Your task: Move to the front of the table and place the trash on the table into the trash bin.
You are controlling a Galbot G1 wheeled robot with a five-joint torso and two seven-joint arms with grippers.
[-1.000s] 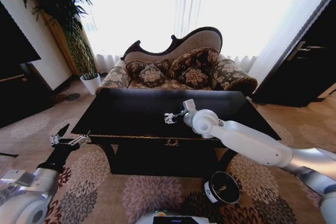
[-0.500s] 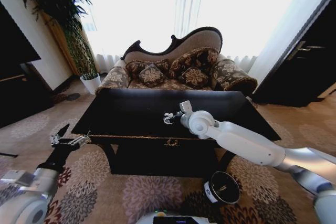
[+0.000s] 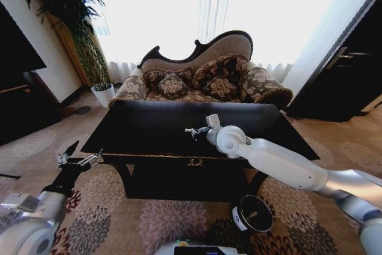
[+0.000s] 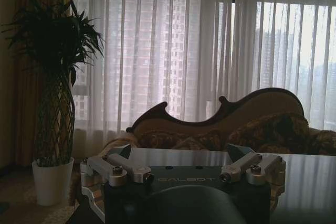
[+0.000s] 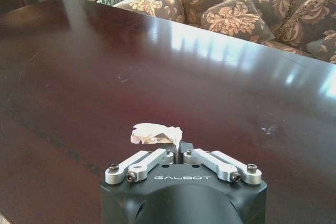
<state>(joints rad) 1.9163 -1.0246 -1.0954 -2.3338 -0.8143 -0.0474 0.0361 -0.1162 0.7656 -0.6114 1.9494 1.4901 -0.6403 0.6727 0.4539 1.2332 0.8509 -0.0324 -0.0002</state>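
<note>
My right gripper [image 3: 192,130] hovers over the middle of the glossy black table [image 3: 143,126], near its front edge. In the right wrist view the right gripper [image 5: 177,149] is shut on a crumpled white tissue [image 5: 155,133], the trash, held just above the tabletop [image 5: 79,66]. The dark cylindrical trash bin [image 3: 253,214] with a white label stands on the carpet in front of the table, below my right forearm. By the table's front left corner, higher than the tabletop, my left gripper [image 3: 78,159] is parked; in the left wrist view its fingers [image 4: 114,170] stand wide apart, open.
A patterned sofa [image 3: 203,82] with cushions stands behind the table. A potted plant [image 3: 95,58] is at the far left corner and a dark cabinet is on the left and a dark door on the right. Patterned carpet surrounds the table and bin.
My right gripper has closed on the tissue. The left arm has not moved.
</note>
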